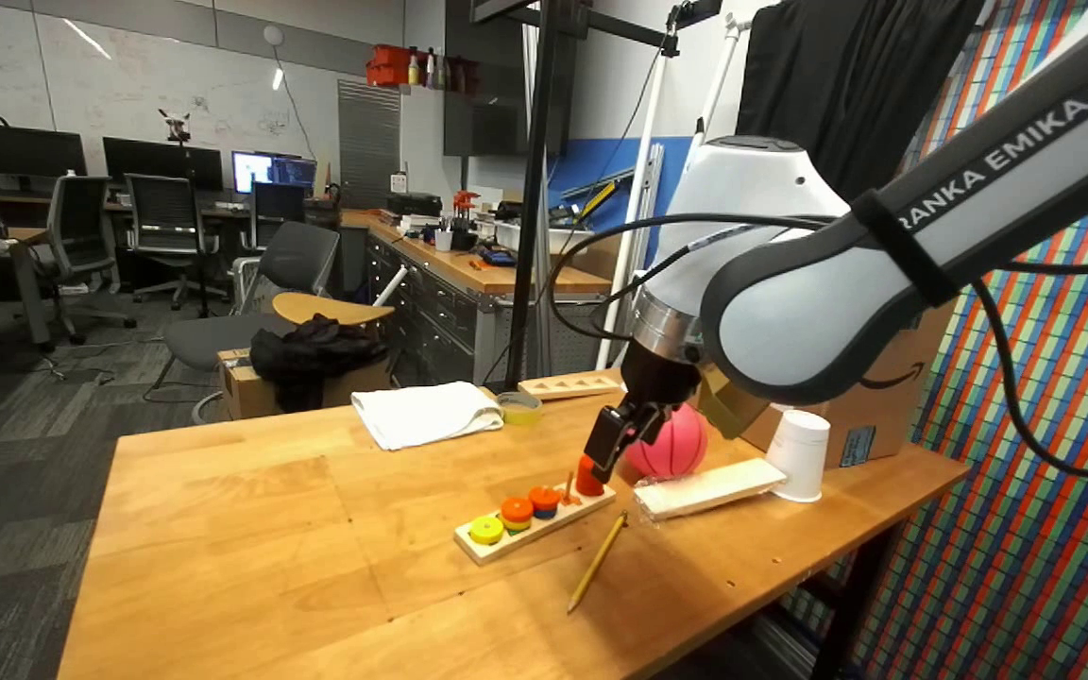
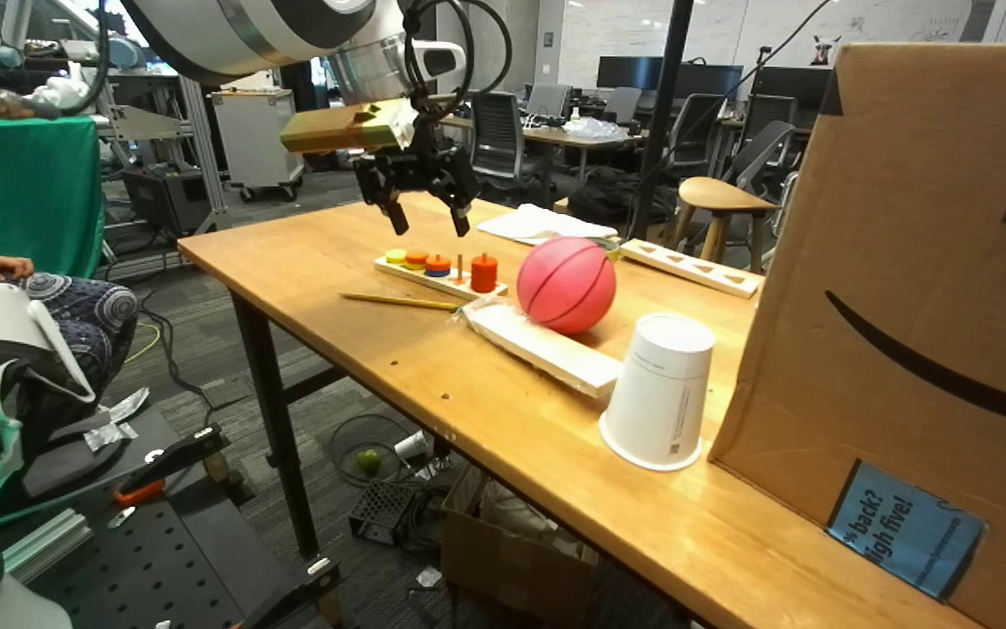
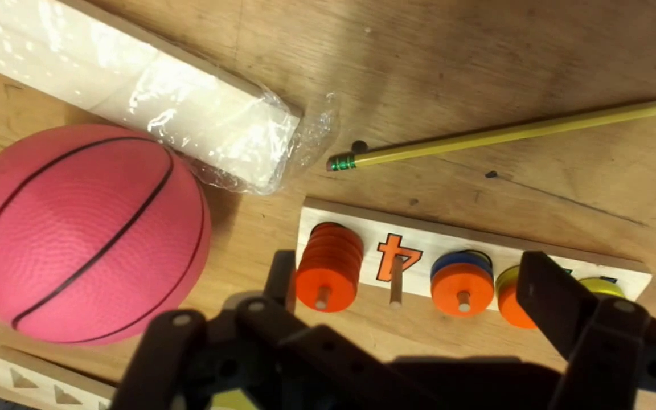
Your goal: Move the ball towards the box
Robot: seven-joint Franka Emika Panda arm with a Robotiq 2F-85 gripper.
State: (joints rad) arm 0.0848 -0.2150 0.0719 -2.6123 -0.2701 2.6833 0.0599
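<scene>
On the table (image 2: pixel 503 419) in an exterior view, the pink ball (image 2: pixel 567 285) sits just beside a wrapped board (image 2: pixel 547 348), apart from the box (image 2: pixel 913 201); the gripper (image 2: pixel 431 225) hangs with fingers (image 2: pixel 461 222) spread, holding nothing. In an exterior view, it partly hides the ball (image 1: pixel 674 446). In the wrist view, a peg board (image 3: pixel 416 277) lies beneath the fingers.

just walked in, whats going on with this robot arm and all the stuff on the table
Nothing is being handled right now. The robot arm holds its claw open and empty above the stacking toy. The job is to move the pink ball towards the box, but the ball sits on the table, apart from both claw and box. An upside-down white cup stands close to the box.
</scene>
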